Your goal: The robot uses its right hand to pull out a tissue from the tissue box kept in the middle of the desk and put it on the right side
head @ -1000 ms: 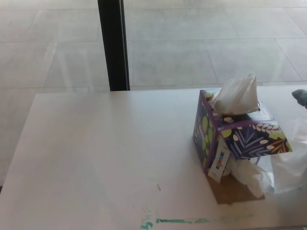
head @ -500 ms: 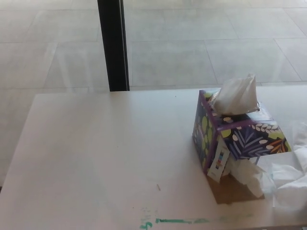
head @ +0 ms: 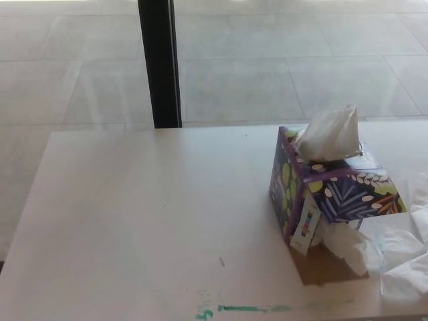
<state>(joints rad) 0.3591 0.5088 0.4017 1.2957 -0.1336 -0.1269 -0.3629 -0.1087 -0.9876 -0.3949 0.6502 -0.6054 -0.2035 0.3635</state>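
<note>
Looking for either hand turns up nothing: neither the right nor the left shows in the head view, so whether their fingers are released, clenched or grasping anything cannot be told.

That leaves no hand to measure from. The right arm would enter from the picture's right edge, and the tissue box stands toward that side of the desk, so by my reckoning the right hand is the nearer of the two.

A fresh tissue stands up out of the box's top slot, pointing roughly upward with a slight lean toward the right. A hand coming from the right would meet it on its own left and above the box top.

Loose tissues lie crumpled on the desk just beside the box, on its right and near side, one touching its lower edge; a brown card shows beneath.

Judged from this, a tissue already lies on the right side.
</note>
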